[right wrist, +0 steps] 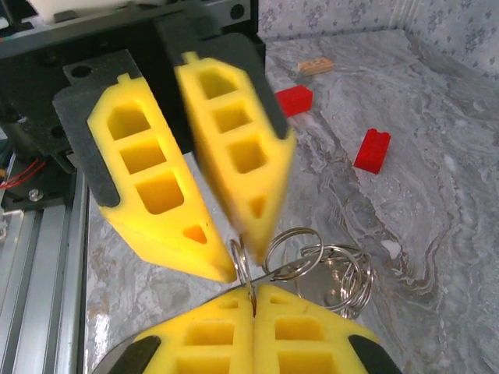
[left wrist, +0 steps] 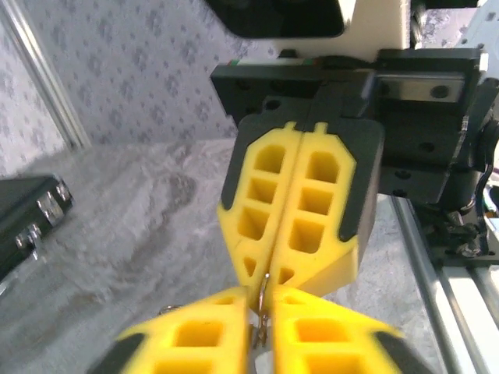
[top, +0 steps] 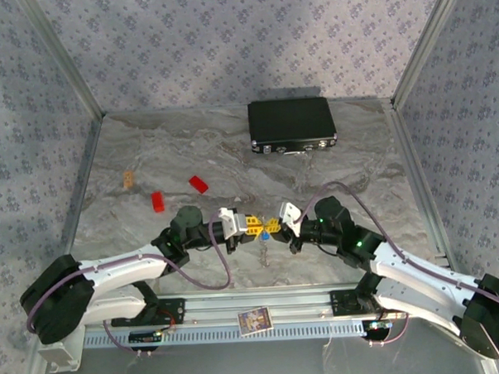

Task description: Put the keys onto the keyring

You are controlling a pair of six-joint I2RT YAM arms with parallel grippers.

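Observation:
The two grippers meet tip to tip at the table's near middle. My right gripper (top: 276, 225) (right wrist: 255, 294) is shut on a silvery ring of the keyring (right wrist: 253, 273). Several more linked rings (right wrist: 335, 269) trail off toward the back above the table. My left gripper (top: 255, 228) (right wrist: 243, 257) faces it with its yellow fingers (right wrist: 156, 187) parted, one of them blurred. The same ring (left wrist: 263, 308) stands in the narrow gap between them. A small blue key head (top: 266, 234) shows just below the tips, with a thin grey piece (top: 263, 254) under it.
Two red blocks (top: 157, 201) (top: 199, 184) and a tan piece (top: 129, 178) lie to the left. A black case (top: 292, 123) sits at the back. The metal rail (top: 255, 307) runs along the near edge, and patterned walls close three sides.

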